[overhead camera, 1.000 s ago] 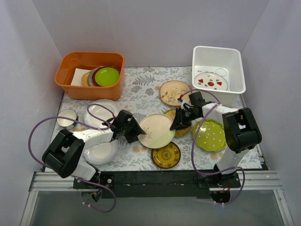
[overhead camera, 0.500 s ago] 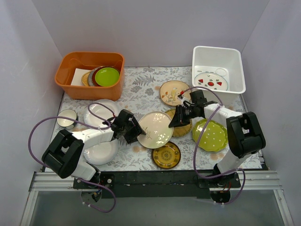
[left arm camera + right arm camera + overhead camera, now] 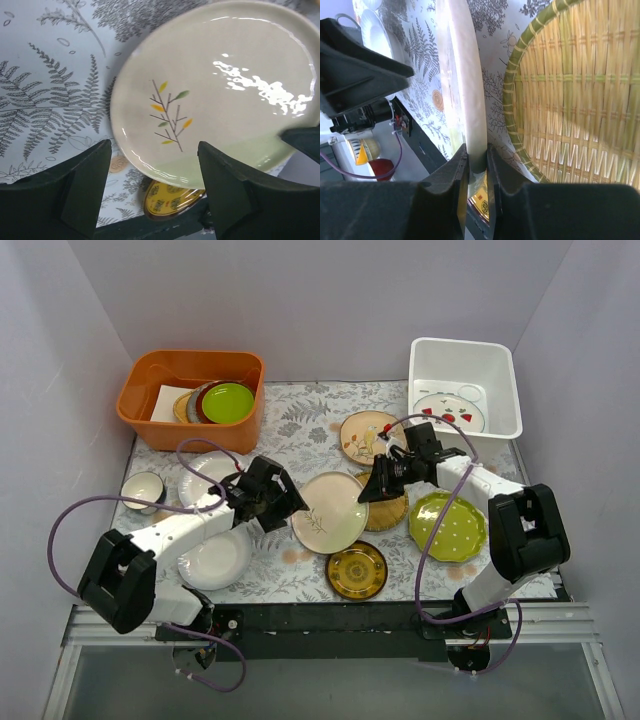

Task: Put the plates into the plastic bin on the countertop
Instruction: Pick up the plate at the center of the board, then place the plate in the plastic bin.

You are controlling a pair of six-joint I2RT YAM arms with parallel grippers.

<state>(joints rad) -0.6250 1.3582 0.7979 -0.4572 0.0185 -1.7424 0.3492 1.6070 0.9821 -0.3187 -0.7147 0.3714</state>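
From above, the cream plate [image 3: 328, 512] tilts over the countertop [image 3: 300, 435], near-left of the plastic bin [image 3: 503, 390]. The left gripper [image 3: 285, 508] gapes beside it, empty. Left wrist: glossy glaze, likely slippery, stiff and breakable. Right wrist: the right gripper [image 3: 477, 160] pinches its rim, a sensible hold.

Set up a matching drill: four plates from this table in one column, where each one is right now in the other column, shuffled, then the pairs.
Plates
1. cream round plate with a sprig
2. white round plate with red wedges
3. plain lime-green round plate
4. dotted lime-green round plate

Places
A. inside the orange rounded plastic tub
B. flat on the fern-printed countertop
C. pinched at its rim by the right arm's fingers
D. inside the white square plastic bin

Pairs: 1-C, 2-D, 3-A, 4-B
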